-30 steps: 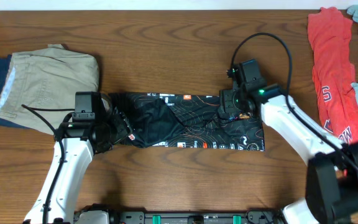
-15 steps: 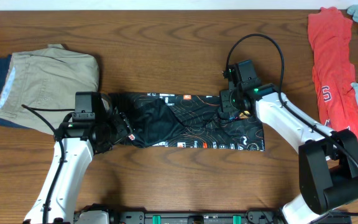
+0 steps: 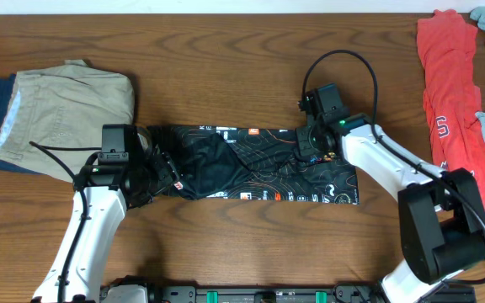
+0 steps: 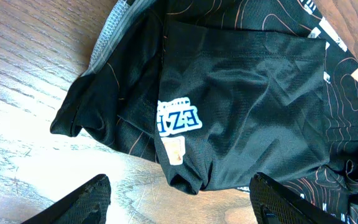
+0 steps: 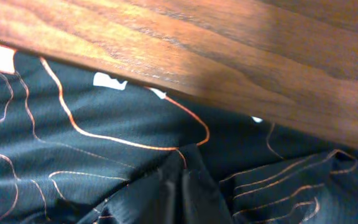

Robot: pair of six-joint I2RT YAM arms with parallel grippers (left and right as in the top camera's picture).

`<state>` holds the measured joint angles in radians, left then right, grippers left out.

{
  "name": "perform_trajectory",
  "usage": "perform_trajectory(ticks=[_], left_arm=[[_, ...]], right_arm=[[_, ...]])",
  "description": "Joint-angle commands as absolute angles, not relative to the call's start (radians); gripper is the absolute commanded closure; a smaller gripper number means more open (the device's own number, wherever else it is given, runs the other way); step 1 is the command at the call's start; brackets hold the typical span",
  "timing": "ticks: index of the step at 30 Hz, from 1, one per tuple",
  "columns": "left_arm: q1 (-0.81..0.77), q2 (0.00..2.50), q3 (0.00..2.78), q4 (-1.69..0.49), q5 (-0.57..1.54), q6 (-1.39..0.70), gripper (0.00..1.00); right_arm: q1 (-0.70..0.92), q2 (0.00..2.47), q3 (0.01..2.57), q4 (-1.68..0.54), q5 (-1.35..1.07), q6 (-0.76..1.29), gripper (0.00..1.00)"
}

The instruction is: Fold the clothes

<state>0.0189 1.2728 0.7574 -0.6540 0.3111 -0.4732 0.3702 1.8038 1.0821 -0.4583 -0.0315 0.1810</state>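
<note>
- Over the last second the right claw (image 3: 313, 152) has come down a little onto the jersey (image 3: 251, 164) and brought its fingers together. The left arm has not shifted.
- The right claw is now clamped on a small pucker of black cloth toward the jersey's right end, close to its far edge. The right wrist view shows it as a raised ridge, which looks like a hold for lifting that end over.
- The left claw (image 4: 179, 198) hangs with its fingers apart over the jersey's left end, gripping nothing. It is probably placed to take or pin that end.
- The jersey lies as a long, narrow, folded strip across the middle of the surface (image 3: 226, 76).
- Folded tan trousers (image 3: 66, 105) sit well to the left and seem finished. A red shirt (image 3: 449, 101) lies at the right edge, apparently waiting.
</note>
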Motion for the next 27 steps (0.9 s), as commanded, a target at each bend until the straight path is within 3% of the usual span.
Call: perform_trajectory(ticks=[1, 11, 13, 27], left_arm=[[0.020, 1.280, 0.742, -0.658, 0.302, -0.464, 0.27], [0.020, 1.280, 0.742, -0.658, 0.302, -0.464, 0.27], [0.020, 1.280, 0.742, -0.658, 0.302, -0.464, 0.27], [0.020, 1.280, 0.742, -0.659, 0.302, -0.464, 0.27]], right_arm=[[0.377, 1.813, 1.091, -0.451, -0.034, 0.178, 0.99], [0.380, 1.797, 1.099, -0.263, -0.134, 0.178, 0.98], [0.380, 1.797, 1.099, -0.229, -0.162, 0.178, 0.62], [0.373, 1.710, 1.099, -0.392, -0.079, 0.178, 0.54]])
